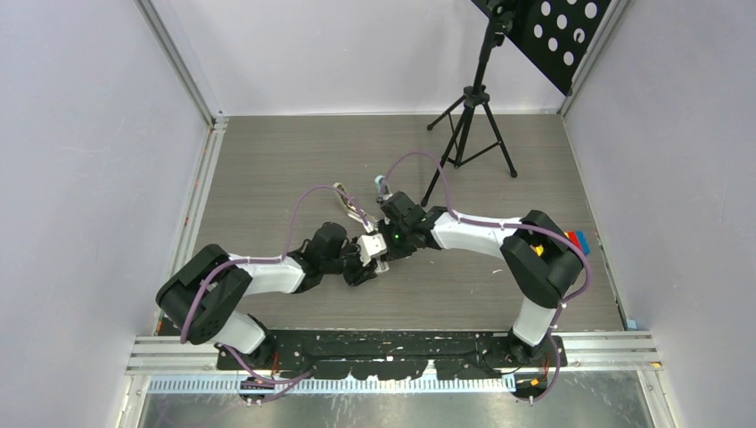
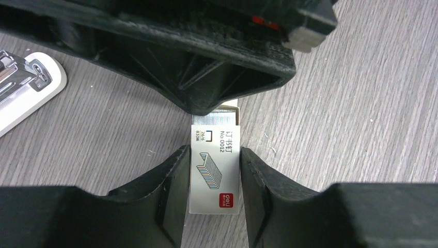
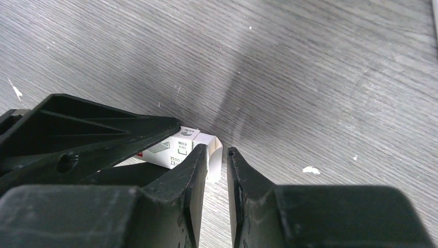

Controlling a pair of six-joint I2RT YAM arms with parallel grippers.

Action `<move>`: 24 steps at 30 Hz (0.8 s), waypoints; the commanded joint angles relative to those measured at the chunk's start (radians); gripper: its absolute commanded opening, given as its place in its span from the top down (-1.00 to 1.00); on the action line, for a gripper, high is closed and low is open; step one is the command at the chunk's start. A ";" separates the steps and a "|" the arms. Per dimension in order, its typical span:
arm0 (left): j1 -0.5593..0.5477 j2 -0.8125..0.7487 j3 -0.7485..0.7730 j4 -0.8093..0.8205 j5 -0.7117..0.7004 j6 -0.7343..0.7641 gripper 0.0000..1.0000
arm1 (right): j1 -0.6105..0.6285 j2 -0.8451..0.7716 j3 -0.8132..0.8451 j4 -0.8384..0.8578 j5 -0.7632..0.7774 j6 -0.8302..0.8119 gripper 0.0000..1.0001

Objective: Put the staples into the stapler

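With left pincer (image 2: 214, 155) clamping staples (image 2: 215, 181) by the long sides; right pincer (image 3: 217, 153) nearly shut round its end, hold unclear. Light, crushable cardboard: squeeze gently.

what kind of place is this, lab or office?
Looks like a robot lab test cell: plain white walls on aluminium framing enclosing a wood-grain table, two arms bolted at its near edge, a tripod at the back.

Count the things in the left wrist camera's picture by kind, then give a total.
Robot hands: 2, the left hand and the right hand
Staple box: 1
White stapler, partly in view: 1
Total: 4
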 commanded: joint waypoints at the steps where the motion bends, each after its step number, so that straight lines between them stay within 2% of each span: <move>1: -0.006 0.016 0.019 0.003 -0.021 0.012 0.19 | 0.008 0.014 0.003 -0.015 -0.018 0.001 0.48; 5: -0.008 0.014 0.019 0.003 -0.027 0.009 0.23 | 0.008 0.018 0.002 -0.028 -0.008 -0.003 0.57; 10: -0.008 0.013 0.019 0.001 -0.029 0.006 0.31 | 0.008 0.001 -0.004 -0.049 0.002 -0.013 0.83; 13: -0.008 0.016 0.019 0.000 -0.028 0.006 0.35 | 0.009 -0.011 -0.005 -0.060 0.000 -0.016 0.90; 24: -0.015 0.021 0.025 -0.020 -0.006 0.017 0.37 | -0.016 -0.032 -0.021 -0.095 0.053 -0.040 0.99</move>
